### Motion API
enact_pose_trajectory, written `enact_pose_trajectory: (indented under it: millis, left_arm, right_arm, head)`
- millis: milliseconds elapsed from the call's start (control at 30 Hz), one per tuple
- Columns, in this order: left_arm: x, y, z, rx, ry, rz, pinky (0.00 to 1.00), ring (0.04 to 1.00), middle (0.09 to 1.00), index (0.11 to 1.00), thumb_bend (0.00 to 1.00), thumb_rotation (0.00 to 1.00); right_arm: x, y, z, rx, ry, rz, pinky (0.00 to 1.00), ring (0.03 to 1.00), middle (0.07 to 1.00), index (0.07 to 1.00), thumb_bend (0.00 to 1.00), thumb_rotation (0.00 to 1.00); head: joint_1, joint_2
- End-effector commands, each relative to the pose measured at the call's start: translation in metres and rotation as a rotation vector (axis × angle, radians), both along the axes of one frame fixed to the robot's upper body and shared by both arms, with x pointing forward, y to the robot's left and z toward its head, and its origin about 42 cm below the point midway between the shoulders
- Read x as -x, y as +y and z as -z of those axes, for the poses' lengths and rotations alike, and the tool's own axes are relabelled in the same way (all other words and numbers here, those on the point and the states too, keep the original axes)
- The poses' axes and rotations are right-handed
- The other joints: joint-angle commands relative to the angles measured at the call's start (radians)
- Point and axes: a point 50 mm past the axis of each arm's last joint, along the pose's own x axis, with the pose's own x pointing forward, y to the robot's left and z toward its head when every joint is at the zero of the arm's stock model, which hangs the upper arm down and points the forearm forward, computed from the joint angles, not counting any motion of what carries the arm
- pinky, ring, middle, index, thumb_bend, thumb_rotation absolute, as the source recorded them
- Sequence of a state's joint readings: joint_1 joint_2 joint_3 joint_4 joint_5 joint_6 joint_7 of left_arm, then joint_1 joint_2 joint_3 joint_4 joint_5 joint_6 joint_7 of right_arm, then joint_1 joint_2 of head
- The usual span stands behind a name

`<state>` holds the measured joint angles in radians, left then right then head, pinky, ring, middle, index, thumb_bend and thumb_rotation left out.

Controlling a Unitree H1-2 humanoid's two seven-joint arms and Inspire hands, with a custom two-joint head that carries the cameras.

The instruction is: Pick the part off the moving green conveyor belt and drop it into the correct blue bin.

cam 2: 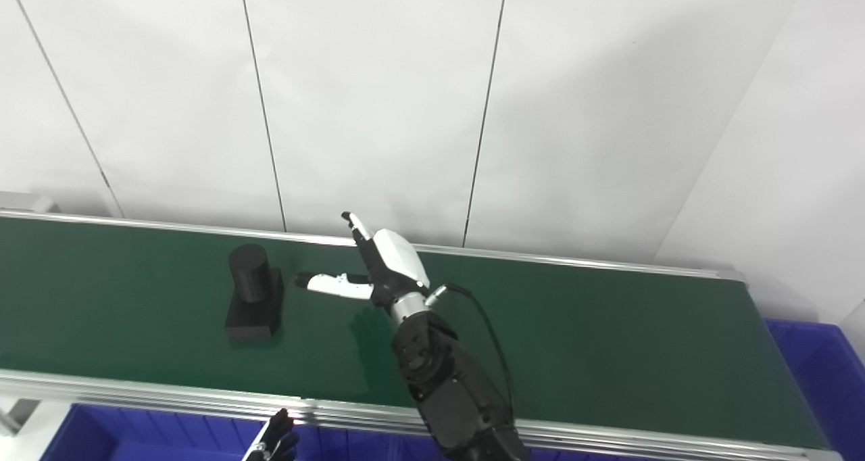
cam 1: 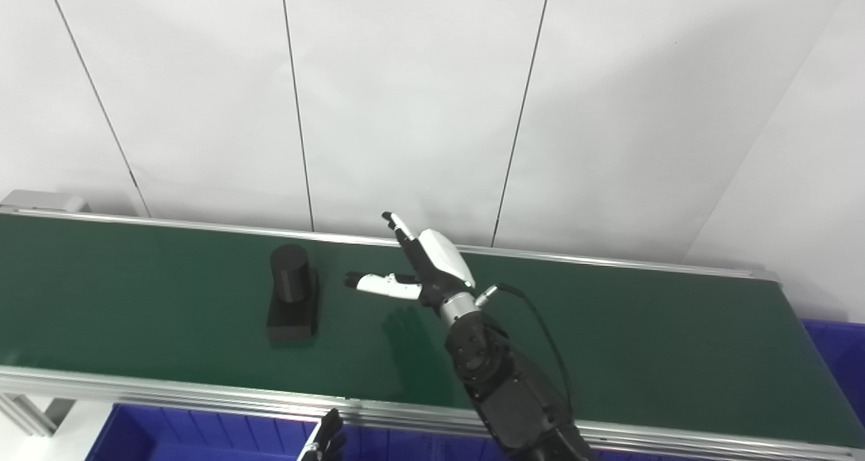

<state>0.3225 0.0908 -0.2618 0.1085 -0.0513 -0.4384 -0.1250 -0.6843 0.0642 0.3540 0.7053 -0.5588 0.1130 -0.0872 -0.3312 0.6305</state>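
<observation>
The black part (cam 1: 292, 303), a short cylinder standing on a block base, rides the green conveyor belt (cam 1: 608, 339), just beside the right hand (cam 1: 422, 272), which hovers spread and empty. Since the belt moves, a late or mistimed closure would likely clip the cylinder and topple it. The left hand (cam 1: 324, 442) barely shows near the blue bin (cam 1: 169, 434); its state is unclear.

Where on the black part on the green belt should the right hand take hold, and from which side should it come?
Probably the upright cylinder of the black part, above its flat rectangular base. The round post stands clear of the belt, while the base lies low against it and offers little to catch. The open right hand already sits beside the part's right side, thumb pointing toward it, so coming from the right suits best.
</observation>
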Motion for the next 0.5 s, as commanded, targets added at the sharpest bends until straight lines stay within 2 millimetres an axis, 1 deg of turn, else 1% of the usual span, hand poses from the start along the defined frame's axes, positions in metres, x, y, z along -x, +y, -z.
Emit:
enact_pose_trajectory:
  millis: [0,67,167,267,467]
  left_arm:
    - [-0.005,-0.001,-0.008,-0.002,-0.061,0.031,0.95,0.958,0.988,1.000,0.80,1.00]
    - [-0.005,0.000,-0.008,-0.006,-0.061,0.034,0.96,0.965,0.991,1.000,0.81,1.00]
    - [-0.006,0.000,-0.008,-0.012,-0.064,0.037,0.97,0.973,0.997,1.000,0.81,1.00]
    - [-0.007,-0.002,-0.009,-0.010,-0.068,0.030,0.97,0.972,0.998,1.000,0.79,1.00]
    - [-0.005,-0.005,-0.010,-0.013,-0.069,0.041,1.00,0.999,1.000,1.000,0.82,1.00]
  right_arm:
    - [-0.012,0.022,-0.032,-0.029,-0.123,-0.048,0.89,0.922,0.947,0.986,1.00,0.82]
    - [-0.015,0.026,-0.031,-0.020,-0.110,-0.048,0.90,0.926,0.945,0.978,1.00,0.80]
    - [-0.017,0.033,-0.030,0.000,-0.094,-0.044,0.89,0.922,0.946,0.978,1.00,0.79]
    - [-0.020,0.037,-0.030,0.021,-0.084,-0.043,0.88,0.916,0.947,0.987,1.00,0.79]
    - [-0.023,0.040,-0.031,0.033,-0.064,-0.049,0.87,0.915,0.949,0.993,1.00,0.78]
  head:
    - [-0.004,-0.002]
    - [-0.014,-0.004]
    - [-0.014,-0.005]
    - [0.008,-0.001]
    - [0.039,0.007]
